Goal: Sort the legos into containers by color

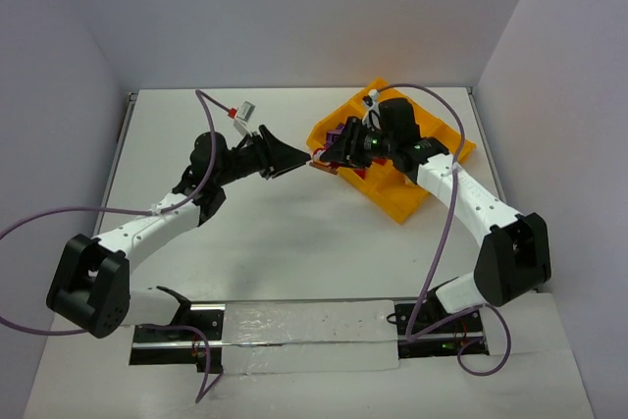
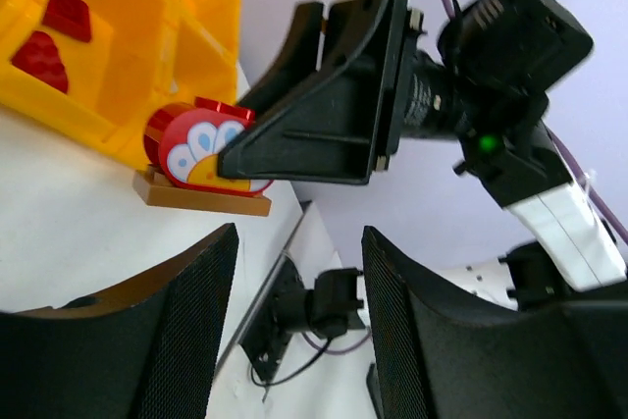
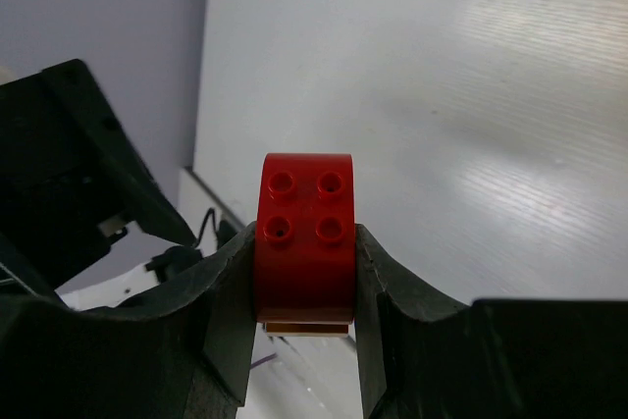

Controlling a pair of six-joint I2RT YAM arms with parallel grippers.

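Note:
My right gripper (image 3: pixel 304 247) is shut on a red rounded lego (image 3: pixel 304 233) with a brown plate (image 3: pixel 306 325) stuck under it. In the left wrist view the red lego (image 2: pixel 196 149) shows a printed white and yellow face above its brown plate (image 2: pixel 201 194), beside the near corner of the orange-yellow tray (image 2: pixel 118 56). From above, the right gripper (image 1: pixel 329 157) holds it at the tray's (image 1: pixel 437 159) left corner. My left gripper (image 1: pixel 292 158) faces it from the left, a short gap away. Its jaws (image 2: pixel 299 321) stand open and empty.
Two red legos (image 2: pixel 41 58) lie in a tray compartment. Purple legos (image 1: pixel 345 134) show in the tray's left part, half hidden by the right arm. The white table (image 1: pixel 294 242) spreads in front; a grey wall is behind. Cables hang from both arms.

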